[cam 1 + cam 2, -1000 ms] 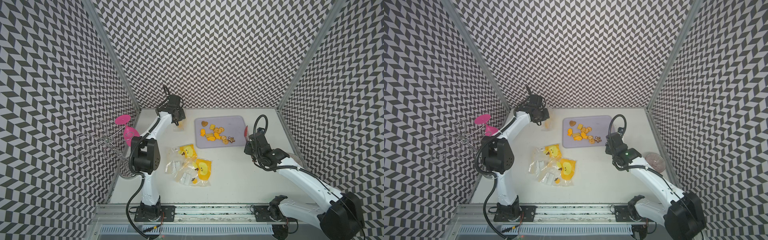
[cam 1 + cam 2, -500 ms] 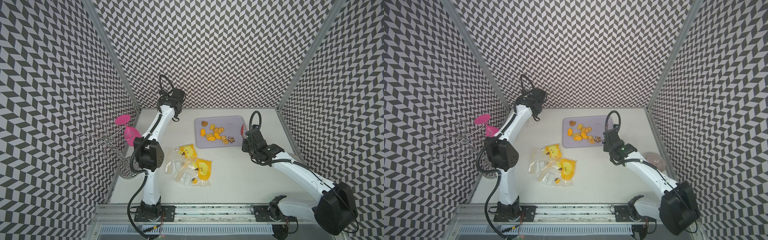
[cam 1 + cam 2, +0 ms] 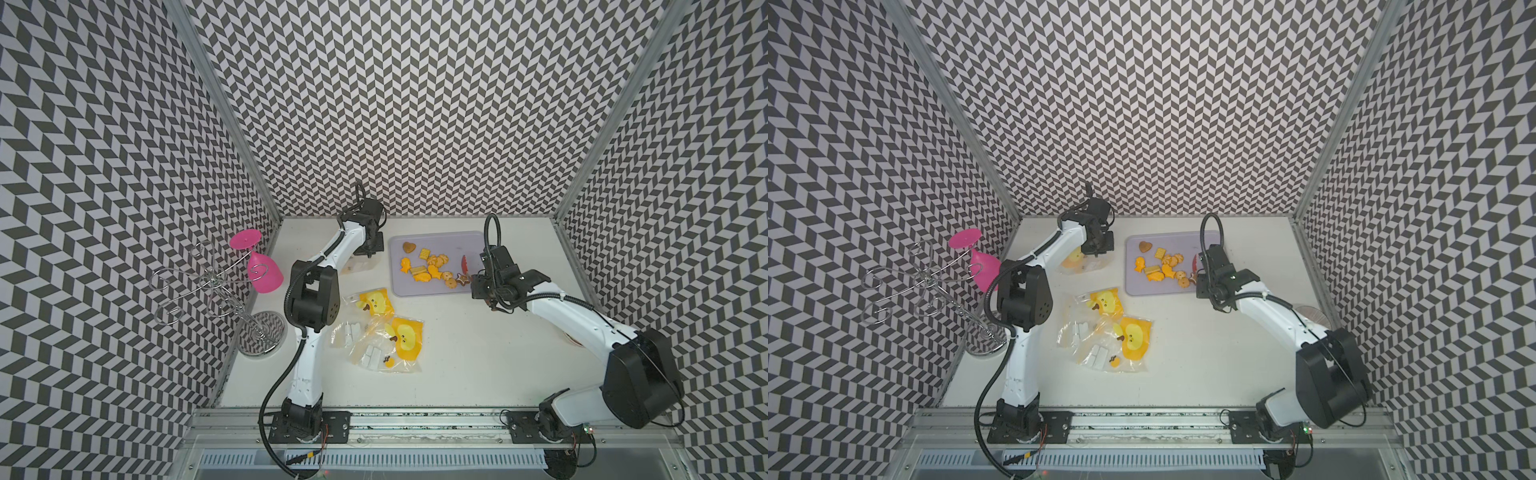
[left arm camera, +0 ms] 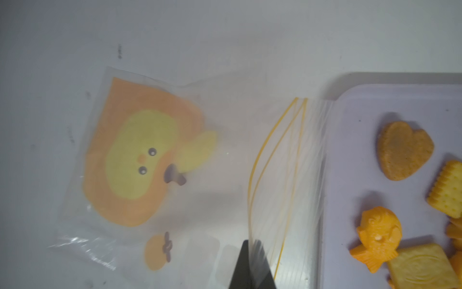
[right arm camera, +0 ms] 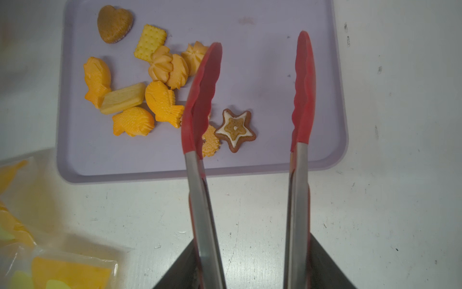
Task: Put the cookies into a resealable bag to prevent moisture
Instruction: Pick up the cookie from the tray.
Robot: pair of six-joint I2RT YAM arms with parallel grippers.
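Cookies (image 5: 162, 100) look light, brittle; I'd nip the star (image 5: 235, 130) edgewise; right jaws grip spread tongs (image 5: 200, 100), left jaws pinch the bag (image 4: 287, 150).

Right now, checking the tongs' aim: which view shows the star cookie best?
Right wrist view: the star cookie lies close and sharp, icing visible, between the tongs' red tips. Both top views show a tiny speck; the left wrist view misses it.

The tongs (image 5: 200, 100) cover part of a round cookie (image 5: 212, 143); blurred spare bags (image 5: 62, 272) run off the edge.
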